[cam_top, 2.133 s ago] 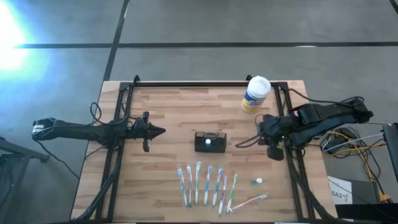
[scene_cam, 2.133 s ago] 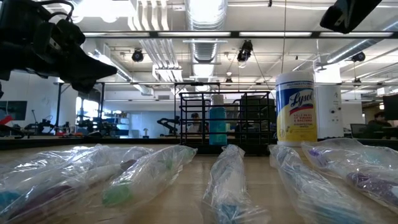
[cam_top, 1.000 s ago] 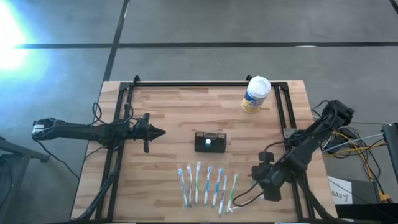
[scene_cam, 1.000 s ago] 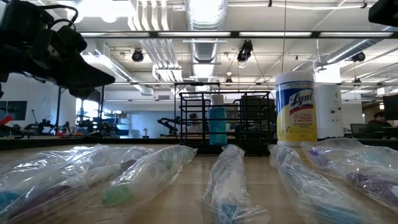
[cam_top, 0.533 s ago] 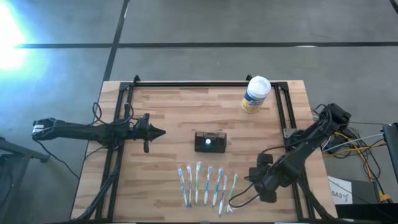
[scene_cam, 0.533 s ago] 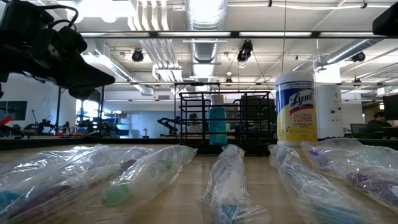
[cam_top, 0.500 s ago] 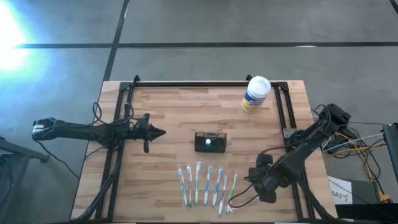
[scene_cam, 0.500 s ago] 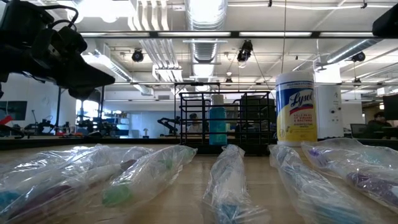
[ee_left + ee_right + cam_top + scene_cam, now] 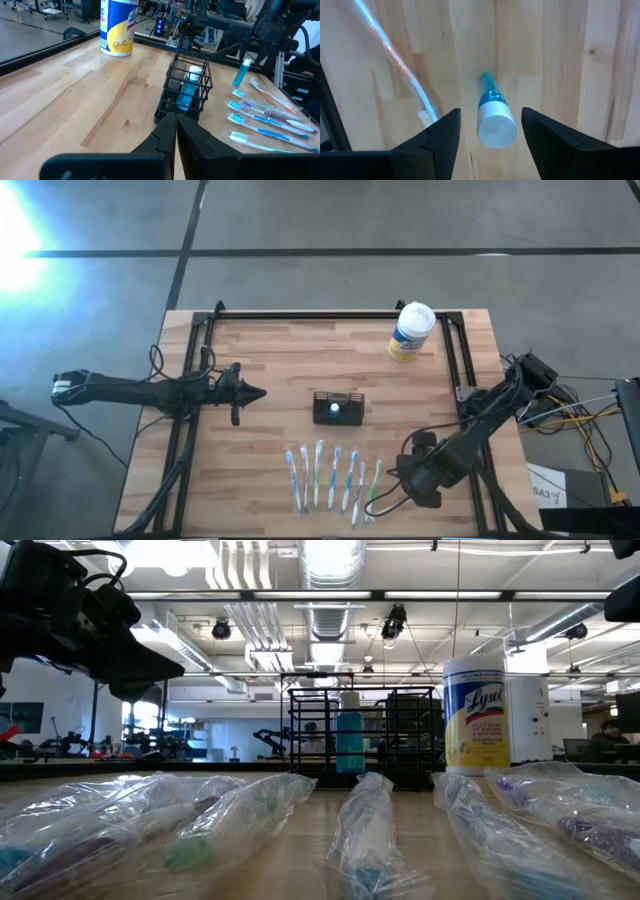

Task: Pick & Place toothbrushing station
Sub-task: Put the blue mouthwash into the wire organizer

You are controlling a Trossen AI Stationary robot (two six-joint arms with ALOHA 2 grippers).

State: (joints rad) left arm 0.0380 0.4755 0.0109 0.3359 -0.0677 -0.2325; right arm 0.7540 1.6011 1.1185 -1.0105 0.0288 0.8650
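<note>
Surface: wooden table [image 9: 280, 370] in a workshop with pipes and strip lights overhead.
Station: toothbrushing station [image 9: 338, 407], a black wire holder, mid-table; one blue item [image 9: 189, 86] already stands in it.
Right gripper [image 9: 490, 131]: fingers spread wide, hanging right over an upright white-capped blue tube [image 9: 494, 119] at the table's near right, holding nothing.
Left gripper [image 9: 258, 392]: pinched shut, empty, waiting left of the station.
Progress: early, I'd say; a row of toothbrushes [image 9: 335, 477] lies unplaced in front of the station.
Writing: "Lysol" on the white canister [image 9: 476, 713].
</note>
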